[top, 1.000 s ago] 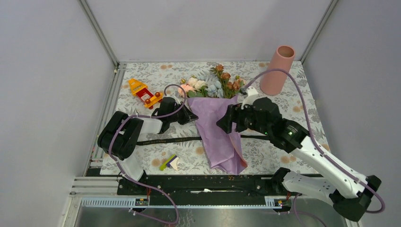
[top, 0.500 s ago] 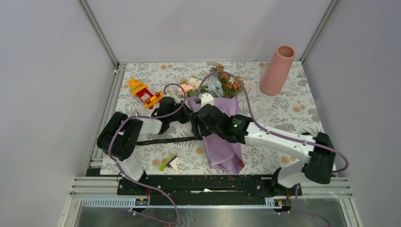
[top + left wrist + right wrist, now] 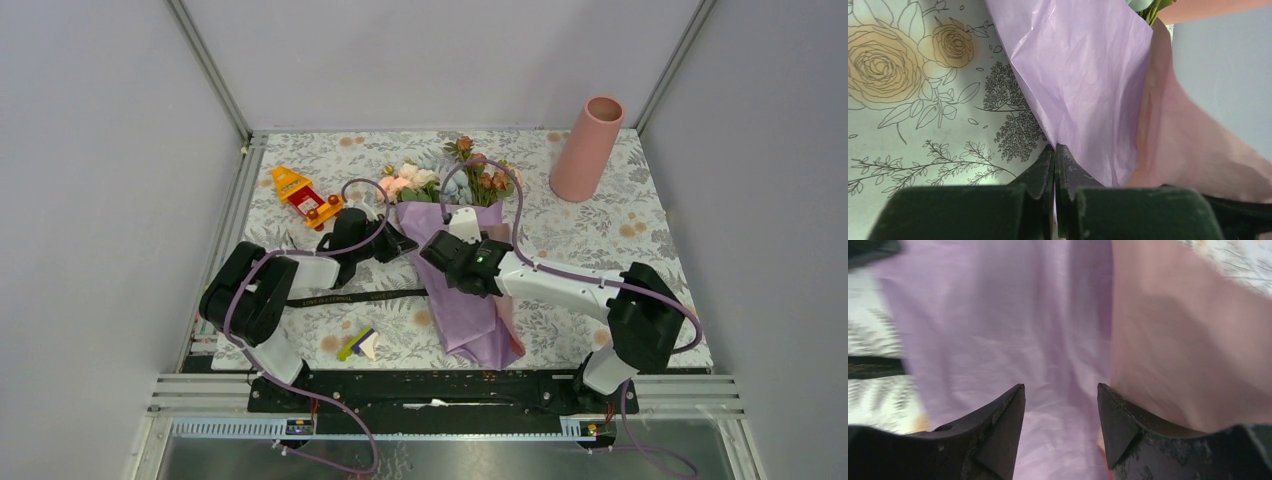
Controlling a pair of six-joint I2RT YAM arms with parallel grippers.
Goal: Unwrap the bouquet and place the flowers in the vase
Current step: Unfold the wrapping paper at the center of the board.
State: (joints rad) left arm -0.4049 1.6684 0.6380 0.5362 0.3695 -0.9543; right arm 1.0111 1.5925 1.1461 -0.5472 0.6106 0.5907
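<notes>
Bouquet (image 3: 465, 290): crinkled cone, purple outside, pink within, lying at middle of table (image 3: 640, 215), flowers (image 3: 440, 182) at far end. Left gripper (image 3: 1055, 150): clamped on its left edge. Right gripper (image 3: 1060, 390): jaws apart above it, grasping nothing. Ribbon (image 3: 350, 297): black, flat, just left. Vase (image 3: 587, 148): salmon, upright, far right.

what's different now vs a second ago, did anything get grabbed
The right gripper came down and turned over the purple paper, jaws open, gripping nothing. The left gripper stays pinched shut on the paper's left edge. The flowers and vase did not move.
</notes>
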